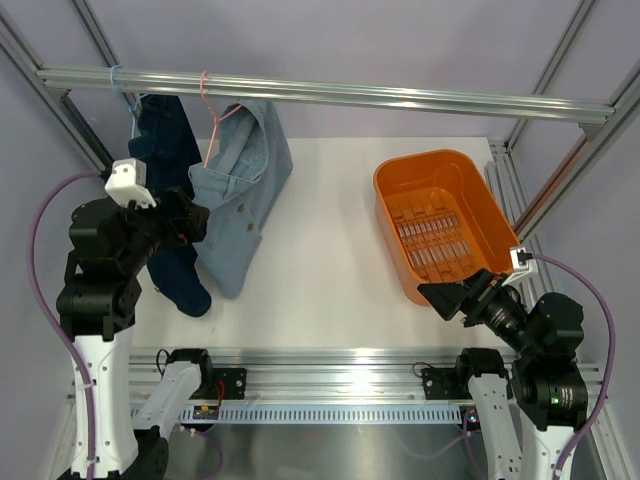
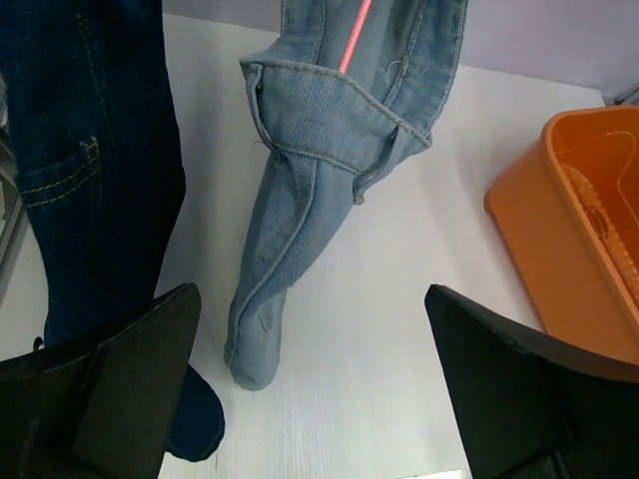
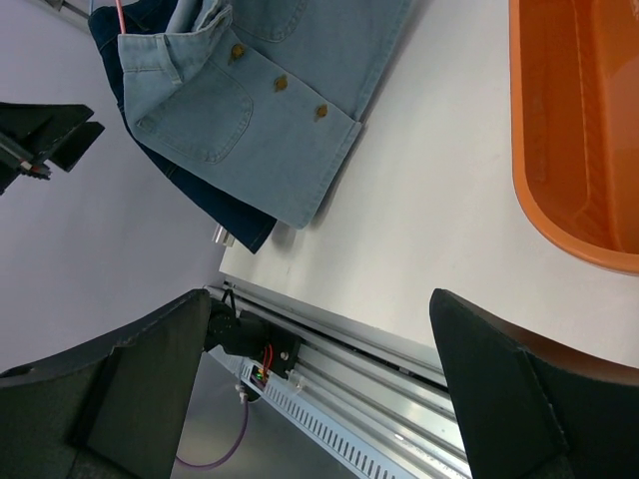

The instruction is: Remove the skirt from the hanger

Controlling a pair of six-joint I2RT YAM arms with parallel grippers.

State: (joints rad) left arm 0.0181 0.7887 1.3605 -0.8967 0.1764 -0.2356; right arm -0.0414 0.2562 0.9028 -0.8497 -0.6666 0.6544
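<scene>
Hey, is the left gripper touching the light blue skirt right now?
Apart. In the left wrist view, bare table shows between the skirt and each jaw of the open left gripper.

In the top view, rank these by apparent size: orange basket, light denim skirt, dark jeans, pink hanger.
1. orange basket
2. light denim skirt, nearly as large
3. dark jeans, partly behind the left arm
4. pink hanger

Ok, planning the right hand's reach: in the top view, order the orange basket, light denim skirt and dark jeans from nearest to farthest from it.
1. orange basket, right side, just beyond the right hand.
2. light denim skirt, left of centre.
3. dark jeans, far left.
</scene>
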